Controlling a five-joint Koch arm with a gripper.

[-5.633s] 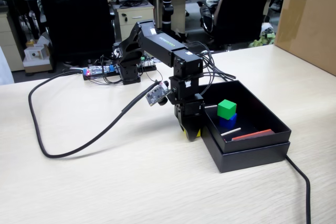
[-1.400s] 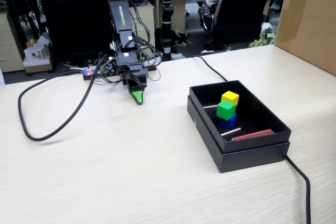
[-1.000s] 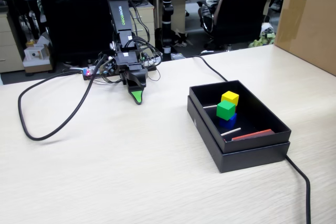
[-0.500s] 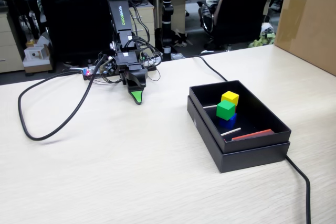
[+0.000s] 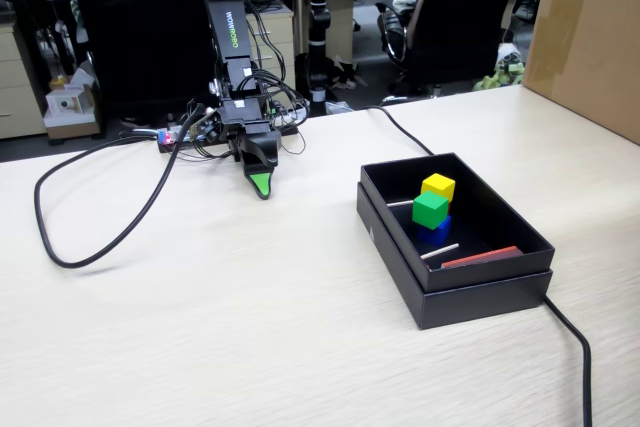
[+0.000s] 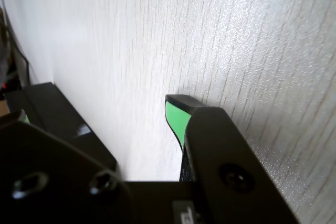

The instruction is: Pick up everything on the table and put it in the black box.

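The black box stands on the table's right half in the fixed view. It holds a yellow cube, a green cube, a blue cube, two thin white sticks and a flat red piece. My gripper hangs tip-down just above bare table, left of the box and near the arm's base, with nothing in it. In the wrist view my gripper shows one green-padded finger at right, the other jaw far off at lower left, and bare table between. The box's corner shows at left.
A black cable loops over the table's left part. Another cable runs from the table's back edge behind the box to the front right edge. A cardboard box stands at the far right. Office chairs stand behind the table.
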